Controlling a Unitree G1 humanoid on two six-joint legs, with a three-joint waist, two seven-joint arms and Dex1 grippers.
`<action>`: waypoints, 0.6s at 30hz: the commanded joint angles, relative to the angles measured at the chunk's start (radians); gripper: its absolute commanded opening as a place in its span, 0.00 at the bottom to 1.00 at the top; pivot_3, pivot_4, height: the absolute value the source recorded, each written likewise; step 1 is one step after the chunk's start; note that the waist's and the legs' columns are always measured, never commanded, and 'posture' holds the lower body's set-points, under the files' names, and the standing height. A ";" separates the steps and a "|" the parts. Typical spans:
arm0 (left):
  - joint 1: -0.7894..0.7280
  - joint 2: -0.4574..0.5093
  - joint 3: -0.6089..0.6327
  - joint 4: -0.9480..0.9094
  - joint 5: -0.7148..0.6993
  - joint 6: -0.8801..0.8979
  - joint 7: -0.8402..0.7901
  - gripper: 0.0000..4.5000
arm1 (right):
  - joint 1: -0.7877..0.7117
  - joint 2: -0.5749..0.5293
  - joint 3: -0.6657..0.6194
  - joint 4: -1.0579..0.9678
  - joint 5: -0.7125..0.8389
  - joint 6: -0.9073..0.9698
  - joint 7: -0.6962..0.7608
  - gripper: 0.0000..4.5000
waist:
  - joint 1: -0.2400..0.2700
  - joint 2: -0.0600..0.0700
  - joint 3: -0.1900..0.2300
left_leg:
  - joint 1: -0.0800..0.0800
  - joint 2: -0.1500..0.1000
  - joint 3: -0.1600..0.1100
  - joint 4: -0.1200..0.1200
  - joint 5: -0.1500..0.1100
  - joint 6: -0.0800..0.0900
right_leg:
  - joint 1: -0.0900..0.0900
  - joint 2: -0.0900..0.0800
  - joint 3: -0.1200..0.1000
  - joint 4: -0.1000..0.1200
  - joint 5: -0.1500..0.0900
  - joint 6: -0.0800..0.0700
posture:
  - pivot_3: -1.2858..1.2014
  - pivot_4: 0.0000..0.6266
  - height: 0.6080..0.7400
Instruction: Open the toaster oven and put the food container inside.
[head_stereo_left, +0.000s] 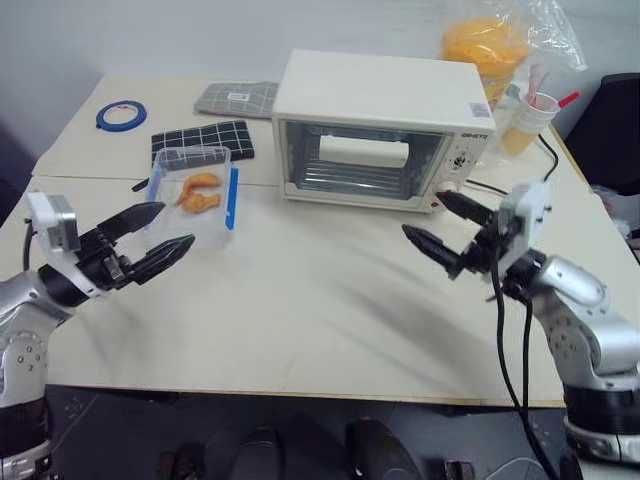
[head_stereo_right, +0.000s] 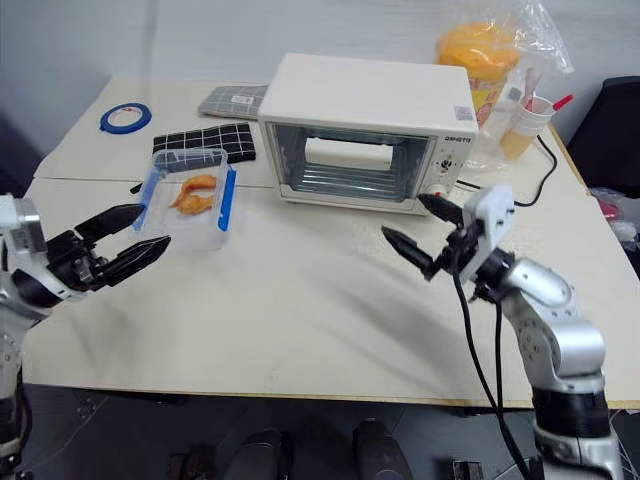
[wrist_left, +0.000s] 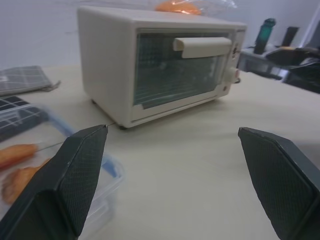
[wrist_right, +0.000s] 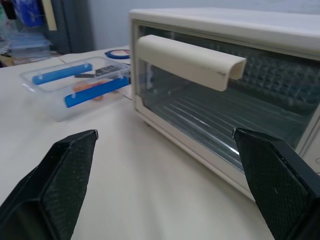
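Left gripper (head_stereo_left: 158, 234) spread wide, empty, just beside clear rectangular plastic food container (head_stereo_left: 197, 195) with blue clips. Right gripper (head_stereo_left: 440, 230) also spread, empty, near closed cream-white boxy toaster oven (head_stereo_left: 380, 130) on table (head_stereo_left: 300, 320).

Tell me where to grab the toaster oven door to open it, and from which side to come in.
Probably best to grip the cream handle bar across the top of the shut glass door of the toaster oven. It stands proud of the glass with a hollow beneath, so fingers can hook it. Come from the front; the right gripper, open, is nearest.
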 joint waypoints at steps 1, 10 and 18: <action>-0.043 -0.008 -0.025 0.005 -0.011 0.012 -0.017 0.99 | -0.076 0.013 0.007 0.092 -0.033 -0.007 -0.004 1.00 | -0.001 0.000 0.000 | 0.000 0.000 0.000 0.001 0.000 0.000 | 0.000 0.000 0.000 0.000 0.000 0.000 | 0.52 0.24 1.00; -0.077 -0.084 -0.093 -0.005 0.032 -0.004 0.011 0.99 | -0.274 0.076 0.081 0.259 -0.110 -0.037 0.030 1.00 | -0.009 0.000 0.000 | 0.000 0.001 0.002 0.003 0.000 0.000 | -0.001 0.000 0.001 0.001 0.000 0.000 | 0.52 0.24 1.00; -0.071 -0.112 -0.106 0.005 0.058 -0.006 0.020 0.99 | -0.345 0.133 0.097 0.250 -0.106 -0.024 0.070 1.00 | -0.023 0.000 0.000 | -0.001 0.001 0.001 0.002 0.002 -0.004 | -0.001 0.000 0.000 0.003 0.000 0.000 | 0.52 0.24 1.00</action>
